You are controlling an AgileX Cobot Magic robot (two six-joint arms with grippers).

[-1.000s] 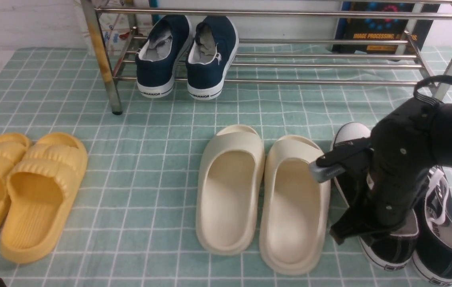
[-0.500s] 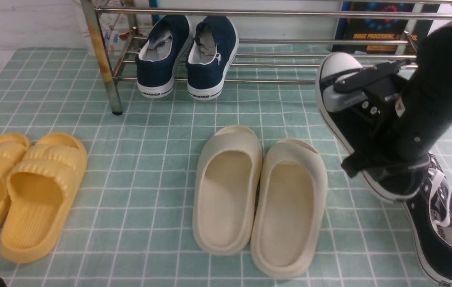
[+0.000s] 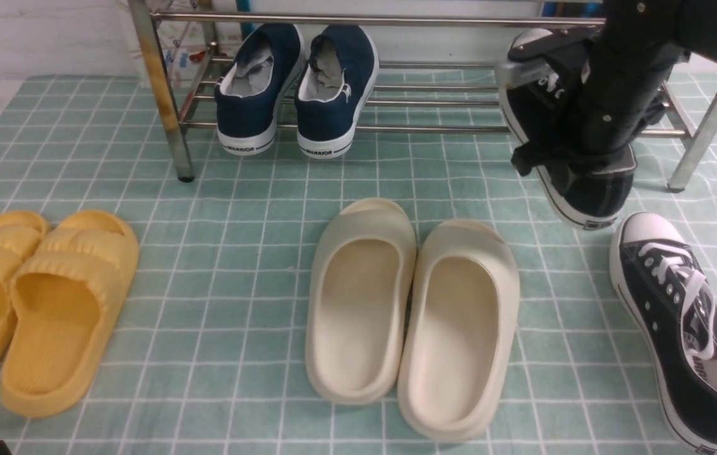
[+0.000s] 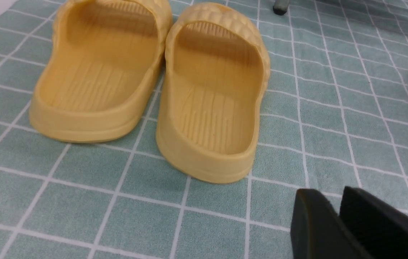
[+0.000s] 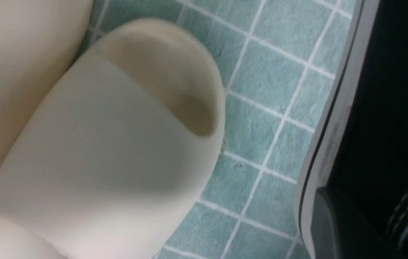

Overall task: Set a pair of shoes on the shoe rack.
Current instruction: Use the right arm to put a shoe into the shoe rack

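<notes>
Yellow slides (image 3: 61, 303): 2 are recorded side by side at the far left of the green checked cloth (image 3: 238, 208), heels toward the camera.
Left gripper (image 4: 333, 230): seen only in its own wrist view, as 2 dark fingers low over the cloth near the yellow slides. Nothing is seen between them. Whether the jaws are apart or together cannot be told.
Shoe rack (image 3: 434, 129): stood at the back of the cloth, steel bars and legs noted.
Navy sneakers (image 3: 336, 95): 2 are seated on the lower shelf at its left end, heels over the front bar.
Cream slides (image 3: 364, 297): 2 are found touching at centre, in front of the rack.
Right gripper (image 3: 576, 161): jaws are clamped on the held black sneaker (image 3: 589, 196).
Held black sneaker: carried clear of the cloth and tilted toe-up, with its toe at the rack's right part. Contact with the bars cannot be told.
Second black sneaker (image 3: 680, 328): found on its sole on the cloth at far right, toe cap toward the rack, apart from the held one.
</notes>
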